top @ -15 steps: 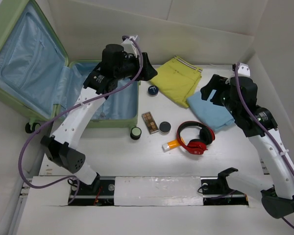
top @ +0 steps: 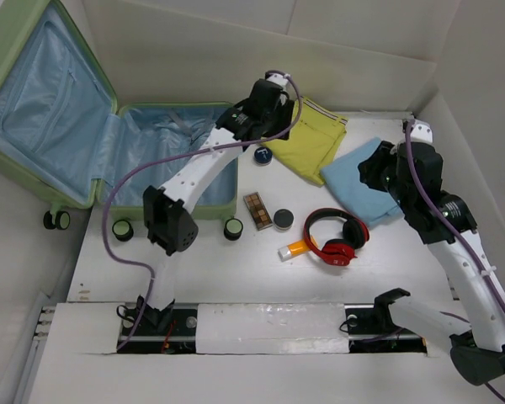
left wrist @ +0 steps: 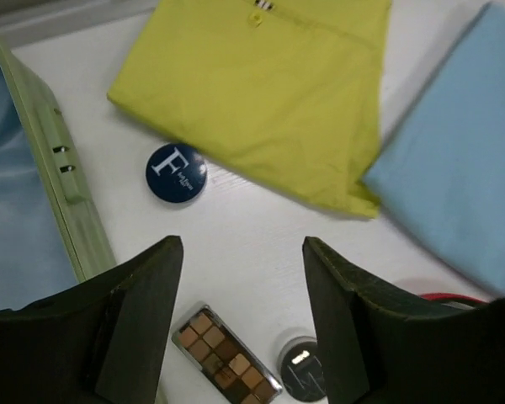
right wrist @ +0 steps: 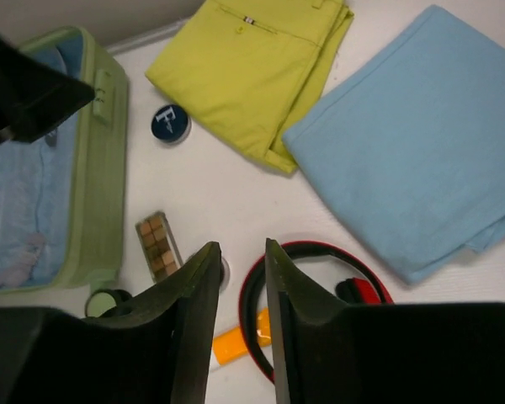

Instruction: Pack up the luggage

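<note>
Left gripper (left wrist: pixel 241 252) wide, right gripper (right wrist: pixel 241 249) narrow, both empty; drop left carelessly and you'll clip the luggage (left wrist: pixel 67 202) rim at frame left.

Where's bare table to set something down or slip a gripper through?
Most room: the near strip of table in front of the suitcase and headphones. A smaller gap lies between the navy tin, yellow trousers, blue cloth and palette. Crowded: palette, compact, orange tube and headphones bunch together.
</note>
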### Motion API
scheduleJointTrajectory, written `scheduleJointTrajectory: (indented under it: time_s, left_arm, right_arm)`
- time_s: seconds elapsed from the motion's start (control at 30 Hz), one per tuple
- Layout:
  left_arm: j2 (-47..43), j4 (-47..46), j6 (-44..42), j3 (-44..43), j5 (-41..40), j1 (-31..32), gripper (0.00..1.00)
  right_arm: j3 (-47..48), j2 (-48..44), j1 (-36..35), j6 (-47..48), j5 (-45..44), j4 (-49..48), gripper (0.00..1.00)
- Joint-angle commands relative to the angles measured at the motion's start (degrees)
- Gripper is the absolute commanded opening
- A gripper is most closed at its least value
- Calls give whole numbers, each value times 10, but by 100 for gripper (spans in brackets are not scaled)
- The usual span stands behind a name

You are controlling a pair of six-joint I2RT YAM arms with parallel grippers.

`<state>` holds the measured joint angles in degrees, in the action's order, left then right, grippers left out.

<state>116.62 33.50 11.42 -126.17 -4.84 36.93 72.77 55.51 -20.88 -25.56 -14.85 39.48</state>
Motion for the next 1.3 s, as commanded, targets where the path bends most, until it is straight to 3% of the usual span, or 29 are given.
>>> scheduleJointTrajectory:
  time_s: [0.0, 0.1, 0.23, 0.7, 0.93, 1.27]
  left_arm:
    - [69, 53, -8, -42, -72, -19, 56]
    - [137, 60, -2, -67, -78, -19, 63]
    - [187, 46, 25, -82, -99, -19, 64]
    - [264, -72, 124, -82, -170, -19, 72]
    - [282, -105, 129, -77, -170, -24, 75]
    - [293, -115, 147, -72, -230, -24, 75]
  right_arm:
    - [-9, -30, 6, -11, 4, -13, 36]
    - [-14, -36, 11, -11, 17, -6, 52]
    - [-38, -58, 11, -11, 54, 0, 59]
    - [-50, -79, 11, -11, 153, 5, 66]
    - [-27, -84, 11, 5, 176, 24, 68]
    - [-44, -100, 11, 5, 196, 35, 68]
